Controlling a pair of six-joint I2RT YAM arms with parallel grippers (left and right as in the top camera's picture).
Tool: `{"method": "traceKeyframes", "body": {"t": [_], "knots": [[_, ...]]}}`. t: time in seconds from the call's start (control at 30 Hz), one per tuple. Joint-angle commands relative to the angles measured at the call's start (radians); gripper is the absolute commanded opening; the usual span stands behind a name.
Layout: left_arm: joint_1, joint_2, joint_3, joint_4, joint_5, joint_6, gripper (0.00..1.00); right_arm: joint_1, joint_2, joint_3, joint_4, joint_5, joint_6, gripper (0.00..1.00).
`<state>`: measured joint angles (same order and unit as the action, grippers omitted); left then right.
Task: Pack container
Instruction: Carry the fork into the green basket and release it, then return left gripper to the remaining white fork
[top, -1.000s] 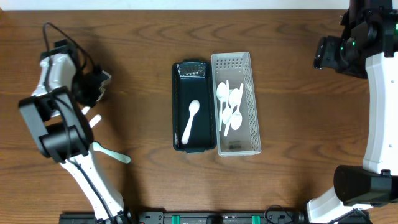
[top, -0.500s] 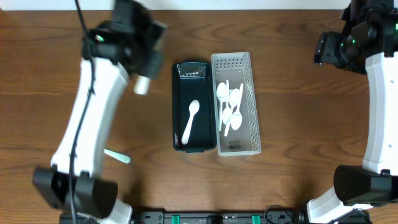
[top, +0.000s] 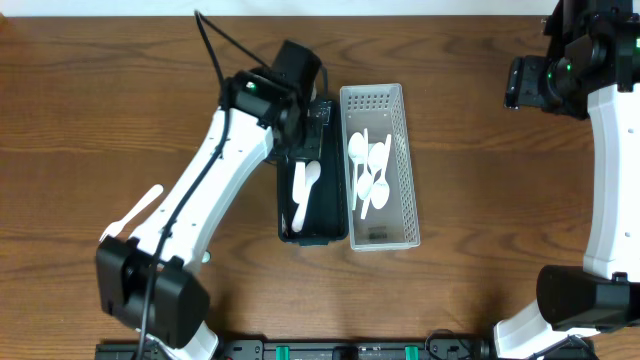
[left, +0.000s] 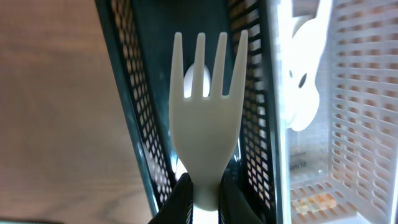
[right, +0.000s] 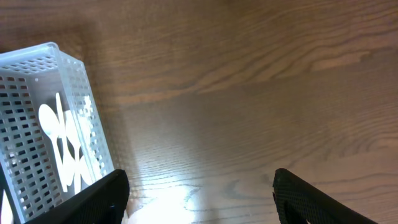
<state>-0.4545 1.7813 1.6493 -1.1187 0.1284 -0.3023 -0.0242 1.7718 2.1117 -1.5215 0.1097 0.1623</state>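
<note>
A black mesh basket (top: 287, 225) stands at the table's middle with a white spoon (top: 311, 176) lying in it. A white mesh basket (top: 403, 150) touches its right side and holds several white spoons (top: 368, 170). My left gripper (top: 299, 148) hangs over the black basket, shut on a white plastic fork (left: 208, 118) with its tines pointing along the basket (left: 130, 112). The fork also shows in the overhead view (top: 298, 188). My right gripper (right: 202, 205) is open and empty above bare table, far right of the white basket (right: 37, 137).
A white utensil (top: 140, 210) lies on the table at the left, beside my left arm. My right arm (top: 545, 80) stays at the back right corner.
My left arm swung from the far left of the table to above the black basket, carrying the white fork. The right arm has not moved.
</note>
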Motion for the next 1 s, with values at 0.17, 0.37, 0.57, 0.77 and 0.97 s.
{"method": "traceKeyframes", "body": {"t": [0.17, 0.37, 0.57, 0.77, 0.97], "knots": [[-0.008, 0.110, -0.060, 0.008, 0.003, -0.115, 0.06, -0.003, -0.002, -0.001, -0.002, 0.014, -0.029, 0.77], [-0.010, 0.196, -0.070, 0.010, 0.003, -0.114, 0.06, -0.003, -0.002, -0.001, -0.008, 0.014, -0.029, 0.77], [-0.010, 0.233, -0.070, 0.018, 0.003, -0.114, 0.38, -0.003, -0.002, -0.001, -0.009, 0.014, -0.029, 0.77], [-0.010, 0.191, -0.005, 0.016, -0.007, -0.064, 0.44, -0.003, -0.002, -0.001, -0.005, 0.014, -0.029, 0.76], [0.000, 0.078, 0.115, -0.009, -0.124, 0.021, 0.56, -0.003, -0.002, -0.001, -0.005, 0.014, -0.030, 0.76]]}}
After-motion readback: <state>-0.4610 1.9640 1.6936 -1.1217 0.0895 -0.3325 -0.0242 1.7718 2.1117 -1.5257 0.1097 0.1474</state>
